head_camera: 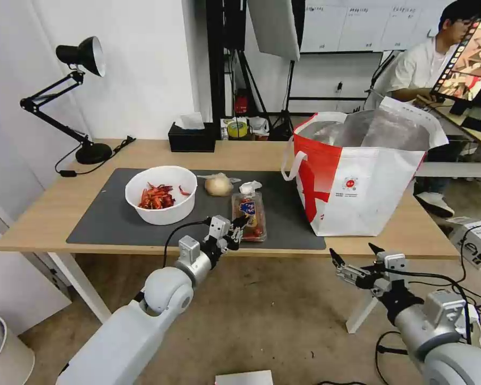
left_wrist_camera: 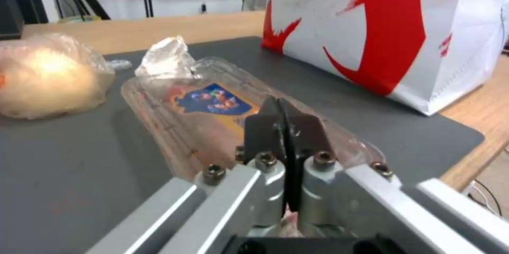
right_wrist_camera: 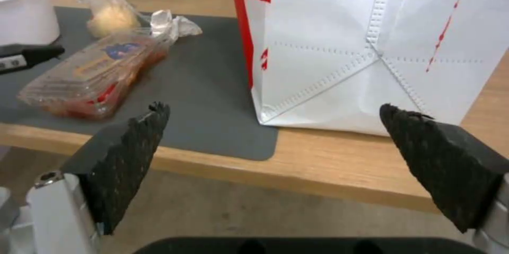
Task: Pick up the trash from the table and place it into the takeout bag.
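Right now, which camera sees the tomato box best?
The right wrist view: the whole tomato box lies unblocked on the mat. In the left wrist view, the shut left hand covers its near end. The head view shows it small, beside the bag.

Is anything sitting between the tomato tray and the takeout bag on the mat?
Nothing visible. Bare grey mat lies between the tomato tray and the takeout bag. The left gripper, fingers together, is at the tray's near end.
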Tool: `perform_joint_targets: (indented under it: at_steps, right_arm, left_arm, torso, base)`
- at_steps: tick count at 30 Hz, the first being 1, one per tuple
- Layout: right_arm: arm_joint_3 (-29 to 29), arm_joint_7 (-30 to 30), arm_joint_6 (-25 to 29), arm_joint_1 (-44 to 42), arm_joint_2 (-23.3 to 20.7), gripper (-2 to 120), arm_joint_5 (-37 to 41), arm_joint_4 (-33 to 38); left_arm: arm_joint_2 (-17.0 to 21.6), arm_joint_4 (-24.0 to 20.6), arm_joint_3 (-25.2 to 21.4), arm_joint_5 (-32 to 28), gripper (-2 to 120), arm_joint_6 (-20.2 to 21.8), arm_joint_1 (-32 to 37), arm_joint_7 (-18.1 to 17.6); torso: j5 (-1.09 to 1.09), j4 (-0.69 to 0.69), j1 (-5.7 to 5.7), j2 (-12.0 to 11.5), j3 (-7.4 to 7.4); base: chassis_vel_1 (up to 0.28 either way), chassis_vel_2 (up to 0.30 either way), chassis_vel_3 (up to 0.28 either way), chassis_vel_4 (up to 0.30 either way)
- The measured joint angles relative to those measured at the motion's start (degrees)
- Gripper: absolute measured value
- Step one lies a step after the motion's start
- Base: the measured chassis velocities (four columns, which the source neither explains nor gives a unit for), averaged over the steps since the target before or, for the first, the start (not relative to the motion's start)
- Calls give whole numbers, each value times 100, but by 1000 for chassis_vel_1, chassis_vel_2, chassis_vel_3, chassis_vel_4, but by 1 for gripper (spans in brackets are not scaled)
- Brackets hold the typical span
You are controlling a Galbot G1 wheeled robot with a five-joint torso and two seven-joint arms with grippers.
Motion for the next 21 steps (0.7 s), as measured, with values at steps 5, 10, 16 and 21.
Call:
perform_joint_targets:
  at_steps: [5,10,16,21]
  right_arm:
    - [28,115,-3,141,-225,100,327,-54]
    - [34,159,-10,208,-444,100,445,-111]
    - [-103,266,-122,413,-595,100,1011,-177]
    - [-277,550,-271,897,-965,100,2987,-329]
  left_arm:
    - [26,-14,27,103,0,-34,109,-3]
    - [-8,30,28,104,0,-78,107,-30]
    - [18,85,63,86,0,-92,3,-45]
    - [146,152,145,95,0,-101,-79,-43]
  torso:
    - [1,0,0,0,0]
    - [1,0,0,0,0]
    - [1,-1,0,0,0]
    - [1,0,0,0,0]
  base:
    - [0,0,0,0]
    - [0,0,0,0]
    - [0,0,0,0]
    - [0,0,0,0]
